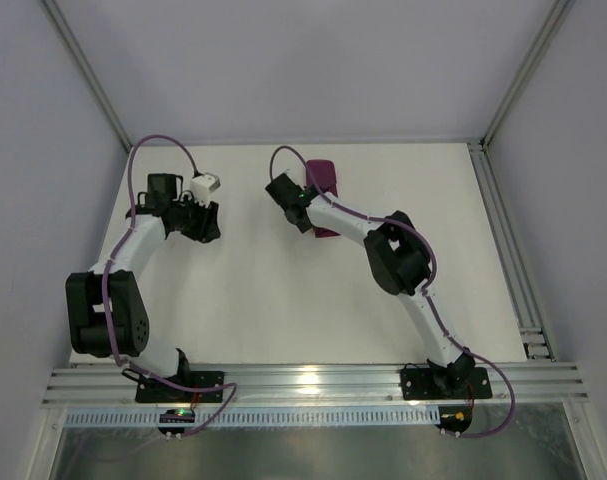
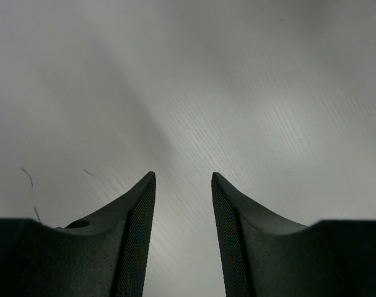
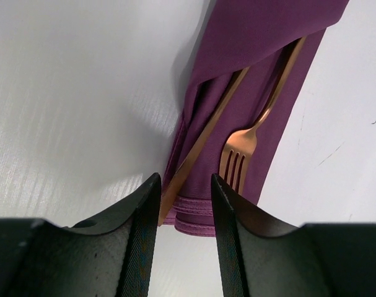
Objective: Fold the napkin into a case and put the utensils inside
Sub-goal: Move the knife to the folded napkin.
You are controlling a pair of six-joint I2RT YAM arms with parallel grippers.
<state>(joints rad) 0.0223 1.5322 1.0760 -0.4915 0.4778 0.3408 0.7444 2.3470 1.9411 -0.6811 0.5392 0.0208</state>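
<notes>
The right hand hangs just above the near end of the napkin case with its two fingers parted and nothing pinched between them, so it is open and carries nothing. The magenta-purple napkin case lies flat on the worktop close to the far edge, about midway along it, as a narrow oblong with a diagonal flap across its far part. Both utensils are tucked into it. The copper-coloured knife runs slantwise out from under the flap, and its near end passes out of sight behind one finger of the right hand. The matching fork lies beside the knife with its handle under the flap and its tines showing on the cloth near the hemmed end. From this, the folding looks done and both pieces look placed, so the task seems all but finished. What may be left is small: perhaps nudging the knife straighter, since it sits at an angle close to the cloth's side edge, and drawing the arm clear. The left hand is over bare worktop towards the far left corner, well apart from the napkin case, its fingers likewise spread with only the white surface between them, and it appears to have no part in this step.
</notes>
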